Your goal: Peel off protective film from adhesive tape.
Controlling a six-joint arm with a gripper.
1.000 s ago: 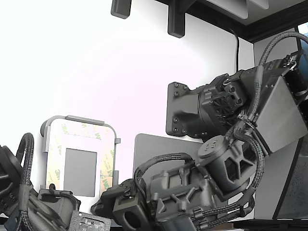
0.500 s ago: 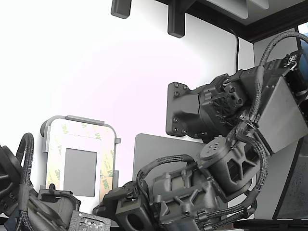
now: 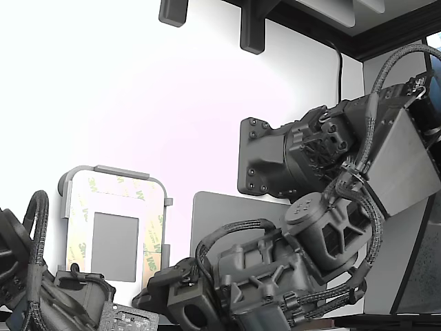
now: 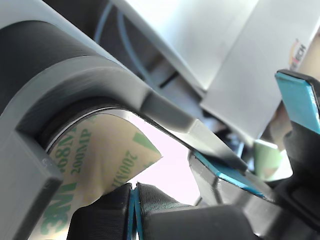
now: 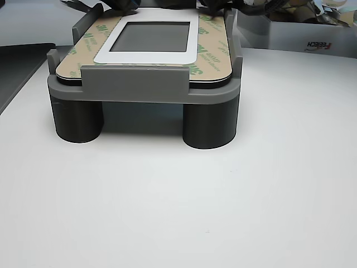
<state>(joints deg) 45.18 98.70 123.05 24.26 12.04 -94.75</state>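
Observation:
The protective film [image 4: 95, 160] is a cream strip with green 3M print. In the wrist view its end curls up off the grey fixture [image 4: 65, 80], with one corner free. My gripper [image 4: 134, 210] has its two dark fingers pressed together at the film's lifted edge, seemingly pinching it. In the exterior view the gripper [image 3: 158, 276] sits at the lower right corner of the white plate [image 3: 89, 207], by the right-hand film strip [image 3: 156, 231]. The adhesive tape is hidden under the liners. The other view shows liner strips [image 5: 215, 47] around the grey panel [image 5: 150, 36].
A second arm [image 3: 41, 289] sits low at the exterior view's left, by the fixture's lower edge. A grey sheet [image 3: 220, 214] lies behind my arm. The fixture [image 5: 139, 89] stands on two round legs on a white table [image 5: 178, 212]. A box [image 5: 301, 39] stands behind it.
My arm's wrist and upper links shifted slightly down and back again. The plate, its fixture and the second arm have not moved.

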